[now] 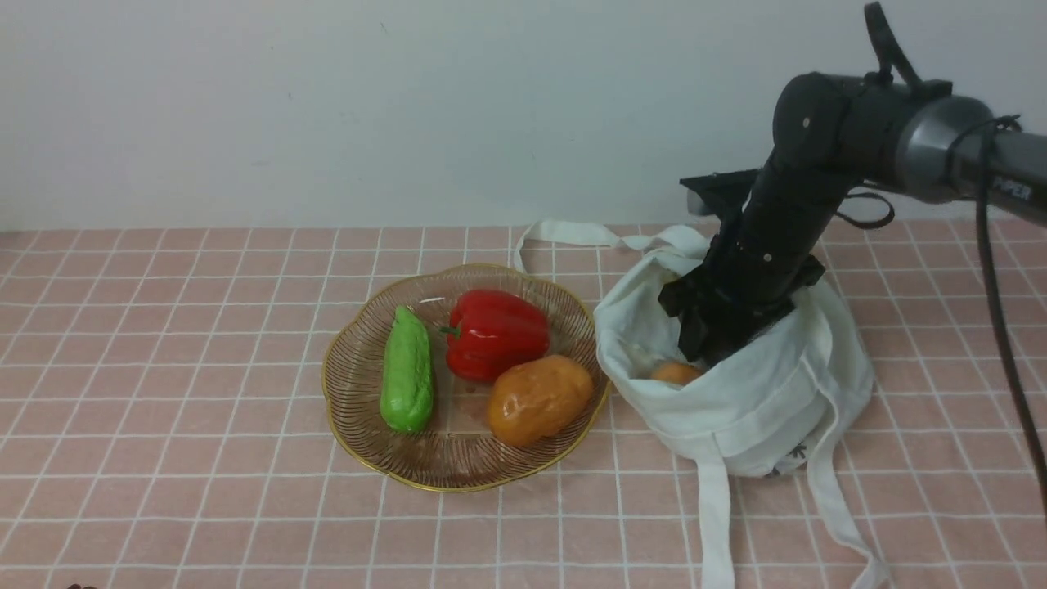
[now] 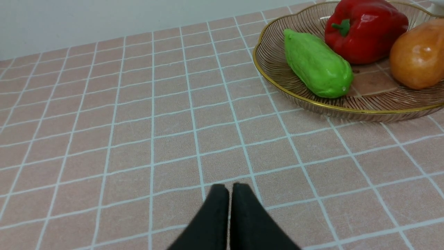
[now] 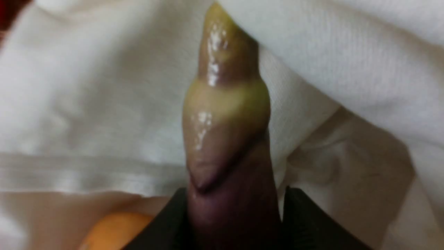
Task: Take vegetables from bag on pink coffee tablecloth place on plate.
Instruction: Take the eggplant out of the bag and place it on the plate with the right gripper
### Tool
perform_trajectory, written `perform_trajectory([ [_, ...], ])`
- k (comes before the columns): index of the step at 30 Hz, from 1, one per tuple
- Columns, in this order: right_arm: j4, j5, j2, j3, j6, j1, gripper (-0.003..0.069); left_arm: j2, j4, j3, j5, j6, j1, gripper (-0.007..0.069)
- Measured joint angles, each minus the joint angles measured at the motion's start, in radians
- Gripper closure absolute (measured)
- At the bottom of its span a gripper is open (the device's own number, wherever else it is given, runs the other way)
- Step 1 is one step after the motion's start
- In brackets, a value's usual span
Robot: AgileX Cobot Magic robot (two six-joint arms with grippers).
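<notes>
Eggplant (image 3: 229,139) is pinched in the right gripper (image 3: 236,198) inside the bag (image 1: 736,417), an orange vegetable (image 1: 676,373) just beside it. Left of the gripper, the plate (image 1: 353,393) holds red pepper (image 1: 497,331), green cucumber (image 1: 406,380) and potato (image 1: 540,398); two seemingly remain.

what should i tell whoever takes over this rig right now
Right gripper: inside the bag, shut on the eggplant, not yet lifted out.
Left gripper: shut, empty, over the pink tablecloth.
Done: green vegetable, red pepper and brown-orange vegetable lie on the plate.
Left: move the eggplant, then the small orange one in the bag, to the plate.
</notes>
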Motion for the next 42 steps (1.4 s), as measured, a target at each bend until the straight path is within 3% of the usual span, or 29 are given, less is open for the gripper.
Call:
perform_trajectory([
  [9, 0.009, 0.009, -0.117, -0.109, -0.035, 0.000, 0.0355, 0.000, 0.000, 0.000, 0.000, 0.000, 0.000, 0.0629],
  [14, 0.126, 0.012, -0.136, -0.152, -0.070, 0.007, 0.0355, 0.000, 0.000, 0.000, 0.000, 0.000, 0.000, 0.0629],
  [20, 0.417, -0.068, -0.064, -0.153, -0.241, 0.139, 0.0355, 0.000, 0.000, 0.000, 0.000, 0.000, 0.000, 0.0629],
  [27, 0.493, -0.235, 0.061, -0.153, -0.255, 0.283, 0.0355, 0.000, 0.000, 0.000, 0.000, 0.000, 0.000, 0.0629],
  [34, 0.504, -0.292, 0.118, -0.153, -0.276, 0.324, 0.0336, 0.000, 0.000, 0.000, 0.000, 0.000, 0.000, 0.0629],
  [40, 0.509, -0.291, 0.130, -0.159, -0.242, 0.321, 0.0111, 0.000, 0.000, 0.000, 0.000, 0.000, 0.000, 0.0629],
  [42, 0.510, -0.255, 0.131, -0.178, -0.211, 0.314, 0.0072, 0.000, 0.000, 0.000, 0.000, 0.000, 0.000, 0.0629],
])
